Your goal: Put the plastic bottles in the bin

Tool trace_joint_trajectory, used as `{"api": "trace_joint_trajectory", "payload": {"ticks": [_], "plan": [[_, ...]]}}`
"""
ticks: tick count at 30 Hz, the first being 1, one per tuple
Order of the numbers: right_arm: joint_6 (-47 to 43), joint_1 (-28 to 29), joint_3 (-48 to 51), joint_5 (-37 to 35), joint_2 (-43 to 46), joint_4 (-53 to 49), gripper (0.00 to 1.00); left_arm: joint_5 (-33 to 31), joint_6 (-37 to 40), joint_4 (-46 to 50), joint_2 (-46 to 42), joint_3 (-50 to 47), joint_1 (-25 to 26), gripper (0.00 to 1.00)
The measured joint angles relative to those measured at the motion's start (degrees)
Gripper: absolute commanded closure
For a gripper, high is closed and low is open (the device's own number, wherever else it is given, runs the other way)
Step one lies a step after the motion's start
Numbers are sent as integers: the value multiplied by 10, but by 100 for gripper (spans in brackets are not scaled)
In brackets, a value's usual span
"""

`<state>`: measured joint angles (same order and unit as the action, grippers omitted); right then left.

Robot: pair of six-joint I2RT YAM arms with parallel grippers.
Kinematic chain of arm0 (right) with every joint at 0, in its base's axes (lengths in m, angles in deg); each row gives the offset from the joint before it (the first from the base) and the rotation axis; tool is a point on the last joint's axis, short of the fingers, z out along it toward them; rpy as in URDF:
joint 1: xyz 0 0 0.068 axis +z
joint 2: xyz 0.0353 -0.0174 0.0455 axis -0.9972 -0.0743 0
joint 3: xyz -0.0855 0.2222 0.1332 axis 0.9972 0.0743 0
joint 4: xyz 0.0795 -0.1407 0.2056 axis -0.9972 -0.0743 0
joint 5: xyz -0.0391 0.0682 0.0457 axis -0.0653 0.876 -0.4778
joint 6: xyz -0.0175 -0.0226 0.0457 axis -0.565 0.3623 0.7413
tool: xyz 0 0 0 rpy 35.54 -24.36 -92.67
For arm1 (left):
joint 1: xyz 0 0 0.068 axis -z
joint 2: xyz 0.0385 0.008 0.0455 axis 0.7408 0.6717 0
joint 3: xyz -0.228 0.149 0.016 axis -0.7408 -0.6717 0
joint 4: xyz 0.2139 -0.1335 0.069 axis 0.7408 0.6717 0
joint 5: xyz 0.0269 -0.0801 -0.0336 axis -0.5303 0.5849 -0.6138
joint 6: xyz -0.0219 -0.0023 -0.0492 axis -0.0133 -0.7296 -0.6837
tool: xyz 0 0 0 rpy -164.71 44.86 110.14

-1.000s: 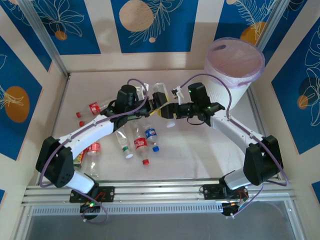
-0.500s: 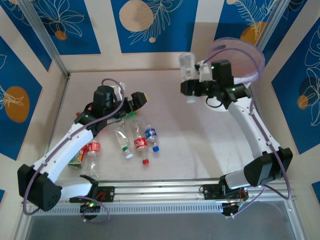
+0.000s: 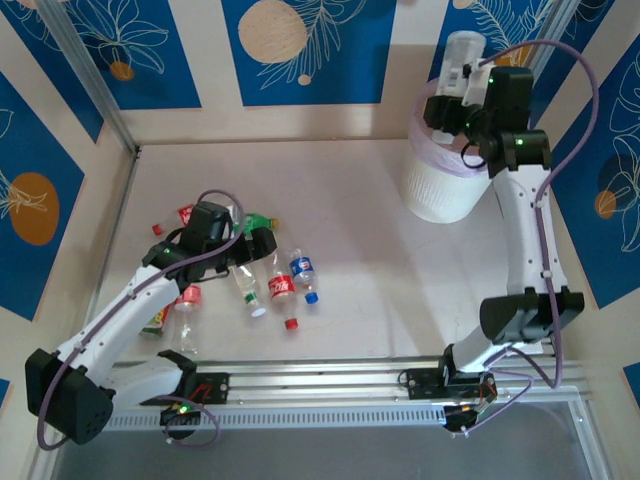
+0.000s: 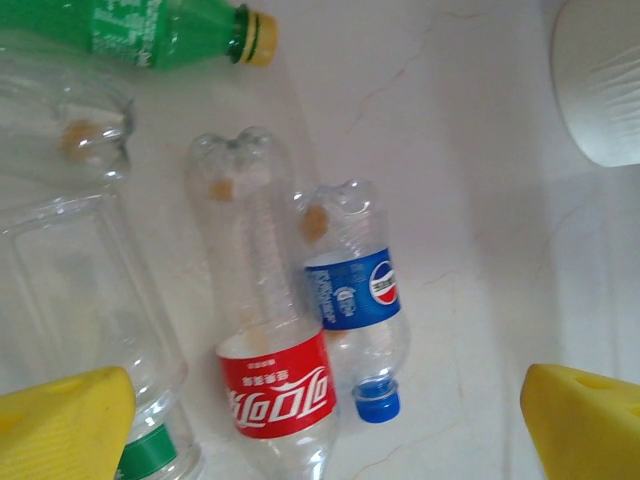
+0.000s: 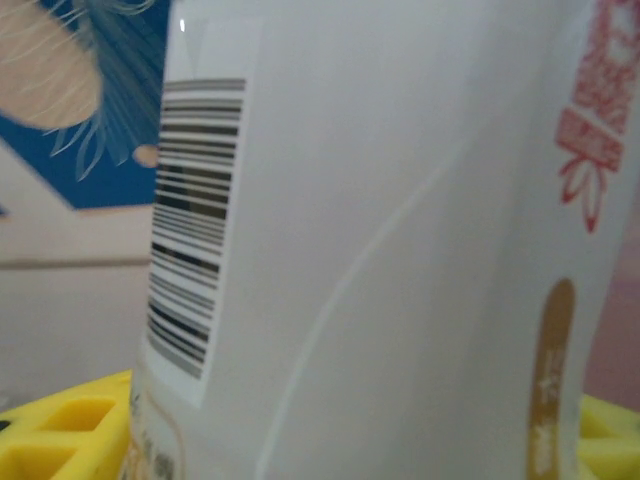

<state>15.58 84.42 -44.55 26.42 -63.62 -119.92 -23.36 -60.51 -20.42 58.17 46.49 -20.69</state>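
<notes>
Near-left bottles (image 3: 186,318): lying flat by the table's (image 3: 390,260) left edge, one red-labelled, partly under the left arm.
Red-capped bottle (image 3: 185,213): lying flat farther back, near the same edge.
Left gripper (image 3: 256,246): spread wide, empty, hovering above the bottles left of the table's middle; yellow fingertips (image 4: 62,420) in the wrist view's lower corners.
Green bottle (image 3: 262,221): yellow-capped, lying flat just behind the left gripper.
Red-labelled bottle (image 4: 275,385): clear, lying flat below the left gripper.
Blue-labelled bottle (image 4: 352,290): blue-capped, lying flat, touching the red-labelled bottle's right side, cap toward the near edge.
Bin (image 3: 440,195): white, with a lilac liner over the rim, standing in the table's far right corner.
Pale bottle (image 3: 463,52): barcode-labelled, upright, held above the bin's far rim.
Right gripper (image 3: 455,88): clamped on the pale bottle, raised over the bin.
</notes>
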Motion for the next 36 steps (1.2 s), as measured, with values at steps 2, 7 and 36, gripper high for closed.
{"api": "trace_joint_trajectory", "payload": {"ticks": [2, 7, 36], "plan": [[-5, -16, -42, -14, -35, -17, 62, -8, 4, 9, -2, -5, 0, 3], [-16, -48, -114, -38, -121, -65, 62, -26, 11, 27, -5, -19, -1, 5], [-40, -77, -144, -45, -295, -153, 43, -59, 12, 39, 6, -75, -1, 7]]}}
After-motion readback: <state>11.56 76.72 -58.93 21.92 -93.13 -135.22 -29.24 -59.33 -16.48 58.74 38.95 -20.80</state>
